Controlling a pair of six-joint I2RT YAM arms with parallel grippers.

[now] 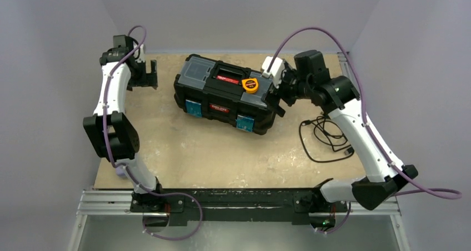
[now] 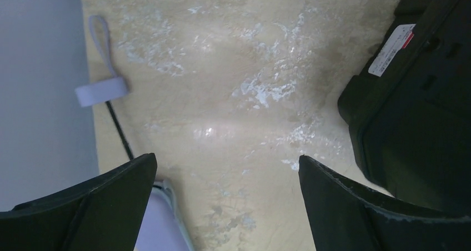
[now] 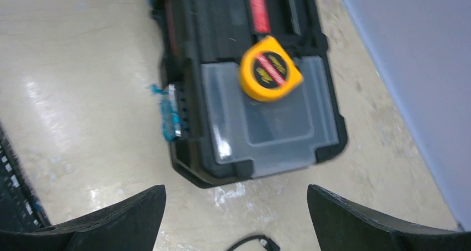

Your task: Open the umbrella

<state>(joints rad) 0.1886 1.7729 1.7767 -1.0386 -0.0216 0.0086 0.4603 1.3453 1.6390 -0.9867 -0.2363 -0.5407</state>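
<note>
The umbrella lies folded along the table's left edge in the left wrist view: a small lavender knob handle with a strap loop, a thin dark shaft, and pale lavender fabric partly hidden behind my left finger. In the top view the left arm hides it. My left gripper hangs open above bare table just to the right of the umbrella, holding nothing; from above it sits at the far left. My right gripper is open and empty over the table beside the toolbox's right end.
A black toolbox with teal latches stands mid-table, its end close to my left gripper. A yellow tape measure rests on its lid. A black cable is coiled at the right. Walls close in the left, back and right.
</note>
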